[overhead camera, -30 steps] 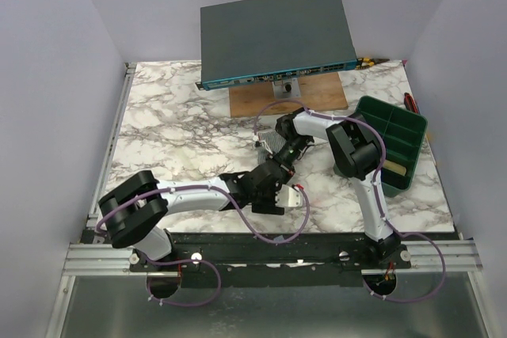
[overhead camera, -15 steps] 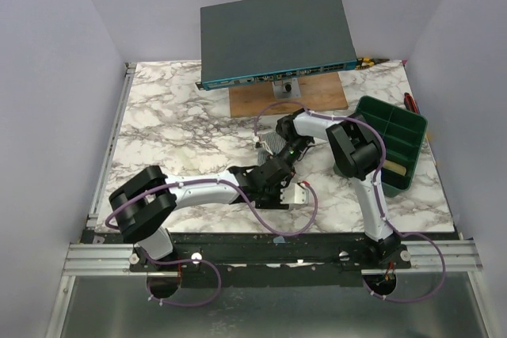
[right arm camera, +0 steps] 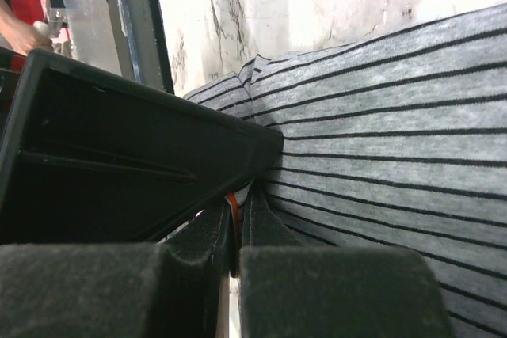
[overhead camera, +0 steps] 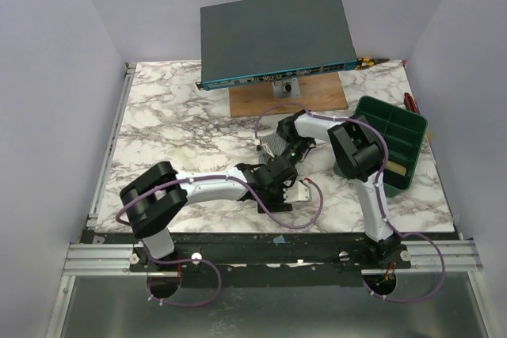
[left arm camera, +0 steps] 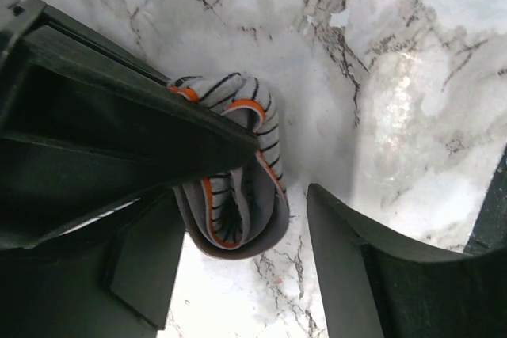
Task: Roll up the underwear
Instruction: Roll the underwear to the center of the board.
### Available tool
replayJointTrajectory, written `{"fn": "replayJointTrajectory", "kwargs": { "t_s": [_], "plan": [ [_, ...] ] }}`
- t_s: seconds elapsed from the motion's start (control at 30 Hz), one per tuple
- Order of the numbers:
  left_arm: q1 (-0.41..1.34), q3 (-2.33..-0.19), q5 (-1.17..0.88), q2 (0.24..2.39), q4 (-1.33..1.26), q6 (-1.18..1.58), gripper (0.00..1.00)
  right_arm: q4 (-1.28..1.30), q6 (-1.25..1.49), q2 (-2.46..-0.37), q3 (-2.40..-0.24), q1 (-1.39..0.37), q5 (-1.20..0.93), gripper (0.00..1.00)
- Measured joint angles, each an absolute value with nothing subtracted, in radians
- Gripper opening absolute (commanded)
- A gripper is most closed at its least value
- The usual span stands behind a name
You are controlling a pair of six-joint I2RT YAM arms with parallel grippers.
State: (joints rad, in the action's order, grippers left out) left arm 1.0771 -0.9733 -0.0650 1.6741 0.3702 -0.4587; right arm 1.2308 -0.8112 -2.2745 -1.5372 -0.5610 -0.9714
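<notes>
Roll is partly there, I'd say. In the left wrist view one end of the grey black-striped cotton underwear with orange trim (left arm camera: 234, 195) is already curled into a loose spiral. That curl sits right between the jaws of the left gripper (left arm camera: 289, 187). The jaws are spread: the roll is tucked against the inner face of one finger, and there's a strip of bare white marble-pattern table (left arm camera: 380, 77) between it and the other finger. So nothing is clamped on that side.

The right gripper (right arm camera: 238, 227) has its jaws pressed together, pinching a fold of the same fabric. You can see a sliver of orange edge caught where the pads meet. Beyond its fingertips the cloth lies out flat, stripes running straight, so a good stretch isn't rolled yet.

From the top view both grippers are crowded over the garment mid-table and hide most of it, so I can't tell how much flat length is left.

My guess: the start is done, but the roll is loose and needs tightening, and the flat part needs winding in.
</notes>
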Motion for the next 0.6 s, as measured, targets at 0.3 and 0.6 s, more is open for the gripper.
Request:
{"fn": "replayJointTrajectory", "kwargs": {
  "t_s": [0.3,0.6],
  "plan": [
    [1.084,-1.044,-0.035,1.736,0.402,-0.434,0.4,1.231,-0.813,-2.255,-1.527,-0.554,-0.932,0.01],
    [1.086,-1.066,-0.037,1.75,0.422,-0.422,0.0,1.229,-0.807,-2.244,-1.508,-0.549,-0.926,0.13]
  ]
}}
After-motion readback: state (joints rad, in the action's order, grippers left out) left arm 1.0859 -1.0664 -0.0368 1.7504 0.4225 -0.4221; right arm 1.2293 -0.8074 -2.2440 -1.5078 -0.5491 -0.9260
